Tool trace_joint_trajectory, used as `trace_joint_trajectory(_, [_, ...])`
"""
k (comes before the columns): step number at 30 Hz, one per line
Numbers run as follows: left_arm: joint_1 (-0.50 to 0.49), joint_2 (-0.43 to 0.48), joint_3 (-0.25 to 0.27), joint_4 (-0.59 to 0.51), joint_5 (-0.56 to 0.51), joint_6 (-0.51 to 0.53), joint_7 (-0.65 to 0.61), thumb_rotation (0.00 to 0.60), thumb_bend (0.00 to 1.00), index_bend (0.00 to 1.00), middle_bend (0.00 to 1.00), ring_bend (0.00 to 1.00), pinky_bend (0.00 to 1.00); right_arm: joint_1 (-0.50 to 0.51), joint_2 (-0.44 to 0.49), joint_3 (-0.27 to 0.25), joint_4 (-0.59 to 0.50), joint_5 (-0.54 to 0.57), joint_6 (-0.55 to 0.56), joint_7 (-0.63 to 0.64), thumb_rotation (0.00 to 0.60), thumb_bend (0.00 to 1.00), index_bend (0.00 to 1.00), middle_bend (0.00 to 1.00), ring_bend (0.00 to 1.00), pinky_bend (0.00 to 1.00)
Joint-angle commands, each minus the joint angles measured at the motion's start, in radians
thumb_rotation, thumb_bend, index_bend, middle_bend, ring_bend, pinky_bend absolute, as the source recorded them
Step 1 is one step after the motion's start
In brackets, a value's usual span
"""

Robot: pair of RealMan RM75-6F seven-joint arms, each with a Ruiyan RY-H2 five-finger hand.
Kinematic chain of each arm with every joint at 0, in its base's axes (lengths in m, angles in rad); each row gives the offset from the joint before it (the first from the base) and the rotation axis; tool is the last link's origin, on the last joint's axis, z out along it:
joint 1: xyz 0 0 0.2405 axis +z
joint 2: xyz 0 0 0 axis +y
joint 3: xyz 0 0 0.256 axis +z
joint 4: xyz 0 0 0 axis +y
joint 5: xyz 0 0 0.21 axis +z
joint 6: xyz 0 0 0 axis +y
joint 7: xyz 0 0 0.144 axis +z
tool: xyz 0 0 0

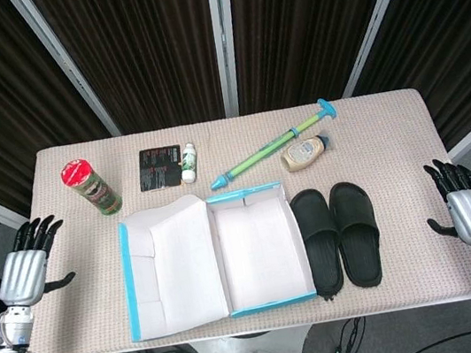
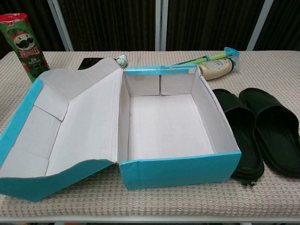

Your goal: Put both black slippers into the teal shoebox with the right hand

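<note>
Two black slippers lie side by side on the table, one right beside the teal shoebox and the other to its right; in the chest view they show as the nearer slipper and the outer slipper. The shoebox is open and white inside with nothing in it, its lid folded out to the left. My right hand hovers off the table's right edge, fingers spread, holding nothing. My left hand hangs by the left edge, also spread and holding nothing.
Behind the box stand a Pringles can, a black packet, a small white bottle, a green and blue pump toy and a squeeze bottle. The table is covered in beige cloth.
</note>
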Motion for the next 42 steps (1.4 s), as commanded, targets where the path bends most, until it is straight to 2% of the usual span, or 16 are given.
trace_joint_trajectory(1, [0.003, 0.001, 0.000, -0.003, 0.001, 0.004, 0.002, 0.600, 0.06, 0.11, 0.07, 0.00, 0.01, 0.001, 0.001, 0.000, -0.001, -0.002, 0.000, 0.000, 0.600, 0.10, 0.00, 0.00, 0.00, 0.00])
trace_joint_trajectory(14, [0.008, 0.022, -0.002, -0.056, 0.015, 0.028, 0.026, 0.600, 0.06, 0.11, 0.07, 0.00, 0.01, 0.019, 0.044, 0.004, -0.064, -0.014, -0.017, -0.005, 0.600, 0.10, 0.00, 0.00, 0.00, 0.00])
trace_joint_trajectory(23, [0.005, 0.001, 0.001, -0.038, 0.009, 0.008, 0.003, 0.600, 0.06, 0.11, 0.07, 0.00, 0.01, 0.094, 0.106, 0.016, -0.177, -0.002, -0.134, -0.056, 0.600, 0.10, 0.00, 0.05, 0.00, 0.00])
trace_joint_trajectory(28, [0.003, 0.007, 0.009, -0.048, 0.027, 0.013, 0.007, 0.600, 0.06, 0.11, 0.07, 0.00, 0.01, 0.182, 0.175, 0.022, -0.276, 0.030, -0.339, 0.088, 0.600, 0.10, 0.00, 0.06, 0.00, 0.00])
trace_joint_trajectory(31, [0.006, 0.014, 0.012, -0.060, 0.035, 0.020, 0.009, 0.600, 0.06, 0.11, 0.07, 0.00, 0.01, 0.235, 0.202, 0.029, -0.301, 0.051, -0.432, 0.104, 0.600, 0.10, 0.00, 0.07, 0.00, 0.02])
trace_joint_trajectory(36, [0.006, 0.022, 0.014, -0.078, 0.035, 0.015, 0.016, 0.600, 0.06, 0.11, 0.07, 0.00, 0.01, 0.328, 0.230, 0.042, -0.339, 0.178, -0.582, 0.034, 0.600, 0.10, 0.02, 0.08, 0.02, 0.06])
trace_joint_trajectory(42, [0.015, 0.028, 0.021, -0.086, 0.036, 0.021, 0.009, 0.600, 0.06, 0.11, 0.07, 0.00, 0.01, 0.417, 0.220, 0.028, -0.386, 0.353, -0.640, -0.114, 0.600, 0.10, 0.04, 0.08, 0.02, 0.06])
